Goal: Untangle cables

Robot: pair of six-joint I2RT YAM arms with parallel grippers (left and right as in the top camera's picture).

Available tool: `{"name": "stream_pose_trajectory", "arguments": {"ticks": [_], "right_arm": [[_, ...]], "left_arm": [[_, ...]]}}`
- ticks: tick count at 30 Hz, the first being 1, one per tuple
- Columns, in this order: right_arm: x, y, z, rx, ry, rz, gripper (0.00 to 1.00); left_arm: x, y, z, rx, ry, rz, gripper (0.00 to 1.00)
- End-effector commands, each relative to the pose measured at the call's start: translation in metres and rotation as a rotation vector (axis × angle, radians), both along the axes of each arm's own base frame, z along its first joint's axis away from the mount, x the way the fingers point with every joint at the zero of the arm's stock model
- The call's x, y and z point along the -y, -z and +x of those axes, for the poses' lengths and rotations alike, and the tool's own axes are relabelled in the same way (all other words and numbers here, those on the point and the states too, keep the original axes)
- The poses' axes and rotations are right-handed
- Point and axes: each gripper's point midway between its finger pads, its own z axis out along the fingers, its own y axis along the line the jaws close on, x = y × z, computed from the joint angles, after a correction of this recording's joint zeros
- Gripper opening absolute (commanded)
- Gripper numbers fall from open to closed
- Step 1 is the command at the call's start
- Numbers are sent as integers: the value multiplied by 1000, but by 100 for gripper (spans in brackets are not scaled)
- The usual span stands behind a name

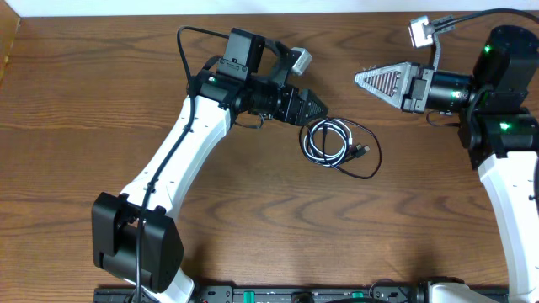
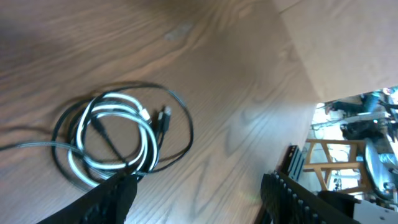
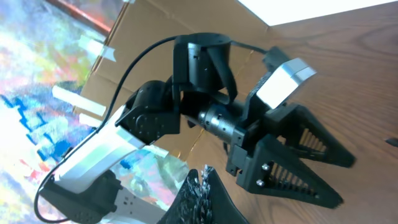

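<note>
Left arm [image 1: 181,156] reaches from the near-left corner up toward the middle of the table [image 1: 253,219]. Left fingers [image 1: 318,107] point right. They are spread wide with nothing between them, and the left wrist view shows both tips far apart at its bottom edge.

Cables [image 1: 337,145] lie flat on the table, just right of and below the left fingers. White cord [image 2: 115,98] is in a tight coil. Black cord [image 2: 190,134] makes a looser, larger loop through and around it, and the two are tangled together. Small black plug [image 2: 165,118] sits inside the black loop, beside the white coil.

In the left wrist view the coil's lower edge meets one left fingertip. They do not touch, only overlap.

Right fingers [image 1: 379,82] point left, up and right of the cables and clear of them. They are pressed together to a point, holding nothing. Right arm [image 1: 505,168] runs down the right edge.
</note>
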Motion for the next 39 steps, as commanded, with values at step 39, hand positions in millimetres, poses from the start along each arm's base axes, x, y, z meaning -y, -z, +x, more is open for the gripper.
{"name": "stream_pose_trajectory", "arguments": {"ticks": [39], "right_arm": [[119,144,22,-311,614,-709,29]], "left_arm": [[-22,221,7,-429,-456,561,44]]}}
